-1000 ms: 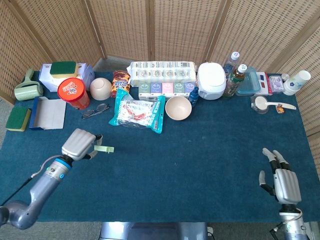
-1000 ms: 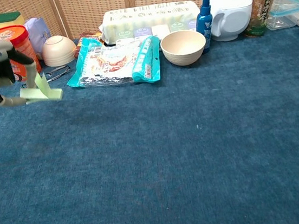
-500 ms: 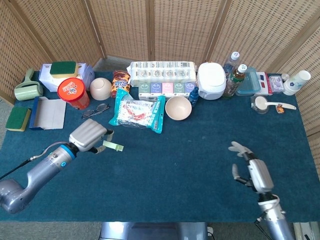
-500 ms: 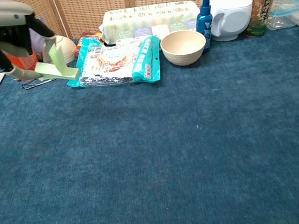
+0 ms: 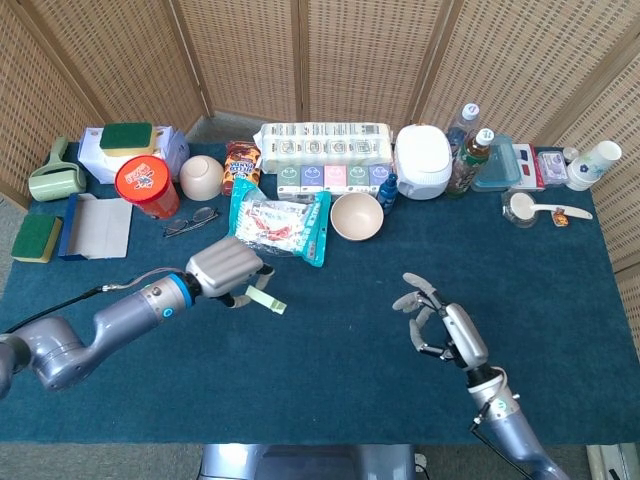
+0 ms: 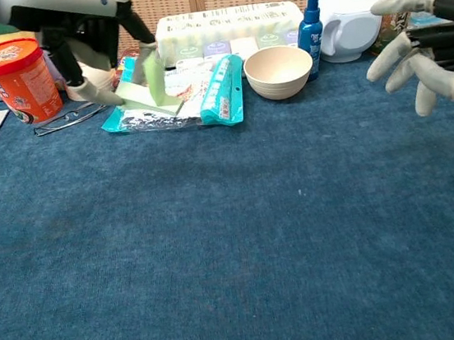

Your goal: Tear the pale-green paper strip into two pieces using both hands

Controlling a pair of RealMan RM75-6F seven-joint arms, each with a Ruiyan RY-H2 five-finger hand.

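Observation:
The pale-green paper strip (image 5: pixel 264 299) (image 6: pixel 148 96) hangs above the blue table, pinched at one end by my left hand (image 5: pixel 226 272) (image 6: pixel 84 30). The strip's free end points toward the middle of the table. My right hand (image 5: pixel 440 323) (image 6: pixel 422 36) hovers over the right half of the table with its fingers spread and nothing in it. A wide gap of bare cloth separates it from the strip.
Along the back stand an orange tub (image 5: pixel 146 186), glasses (image 5: pixel 190 221), a snack bag (image 5: pixel 274 226), a beige bowl (image 5: pixel 357 216), a white jug (image 5: pixel 423 162), bottles and cups. A notebook (image 5: pixel 96 226) and sponge (image 5: pixel 35 238) lie at left.
My left hand has carried the strip rightward, toward the table's middle. My right hand has risen from the front right corner and moved left and inward, fingers spread.

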